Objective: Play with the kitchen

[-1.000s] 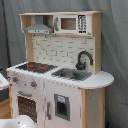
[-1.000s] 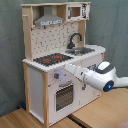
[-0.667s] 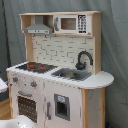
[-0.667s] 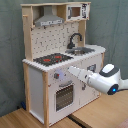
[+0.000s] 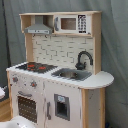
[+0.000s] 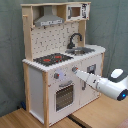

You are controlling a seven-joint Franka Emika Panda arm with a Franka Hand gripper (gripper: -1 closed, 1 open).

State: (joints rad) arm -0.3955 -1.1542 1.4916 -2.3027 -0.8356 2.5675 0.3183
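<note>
**A:** Where does the kitchen (image 6: pixel 65 60) stand, and why would the arm come at it from that side?

**B:** In the second exterior view it stands upright on a wooden floor (image 6: pixel 30 119), in front of a grey curtain (image 6: pixel 11 55), with its front turned toward the second exterior view's right. The arm (image 6: pixel 107 85) reaches in from that right edge, level with the knobs, so the front panel is the face it can get to.

**A:** And the hand?

**B:** Its pale tip (image 6: pixel 79 74) sits just beside the right knob (image 6: pixel 74 69), above the oven door (image 6: pixel 64 96). Whether it touches the knob cannot be told from this, but the hand is open. It carries nothing that shows.

**A:** So it looks aimed at a knob?

**B:** That is the likely reading. The knobs sit along the near edge under the hob (image 6: pixel 52 58), the easiest parts to turn or press.

**A:** What does the other camera add?

**B:** In the first exterior view the kitchen (image 5: pixel 60 75) fills the middle: grey hood (image 5: pixel 38 27) on the left, tap (image 5: pixel 82 59) curving over the sink (image 5: pixel 71 74) on the right, tile-patterned back (image 5: pixel 60 50) behind. At the bottom left edge only a pale rounded shape (image 5: pixel 17 122) shows, too unclear to name.
</note>
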